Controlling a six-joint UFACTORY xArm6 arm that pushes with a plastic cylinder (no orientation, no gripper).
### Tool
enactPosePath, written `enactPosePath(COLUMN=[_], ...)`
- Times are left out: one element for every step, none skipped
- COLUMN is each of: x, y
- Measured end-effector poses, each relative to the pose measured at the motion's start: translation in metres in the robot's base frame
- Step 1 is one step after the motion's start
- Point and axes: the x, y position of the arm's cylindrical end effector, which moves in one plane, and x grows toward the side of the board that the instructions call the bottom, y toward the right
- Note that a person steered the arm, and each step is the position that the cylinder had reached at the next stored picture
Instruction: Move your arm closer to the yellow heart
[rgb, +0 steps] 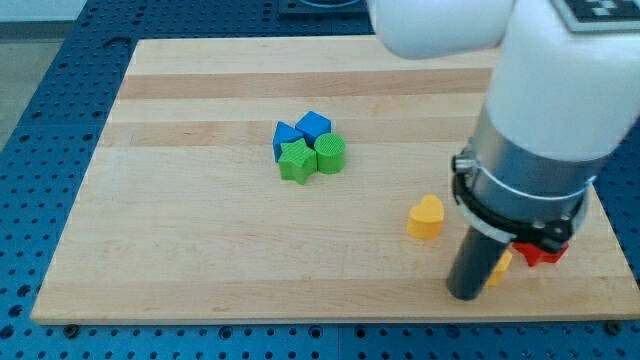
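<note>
The yellow heart (426, 216) lies on the wooden board (200, 250) at the view's lower right. My tip (465, 294) rests on the board just below and to the right of the heart, a short gap apart. A second yellow block (500, 267) shows partly behind the rod, right of my tip; its shape is hidden. A red block (541, 254) lies beside it, mostly under the arm.
A tight cluster sits at the board's upper middle: a blue block (284, 137), a blue block (313, 125), a green star (296, 160) and a green cylinder (331, 153). The arm's white and grey body (545, 120) covers the board's right side.
</note>
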Motion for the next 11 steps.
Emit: enactPosePath(x=[0.0,0.0,0.002,0.002,-0.007,-0.039,-0.057,-0.061,-0.062,-0.062,-0.069], y=[0.022,0.03,0.005,-0.053,-0.121,-0.139,-0.132,-0.1,-0.068,-0.066,-0.088])
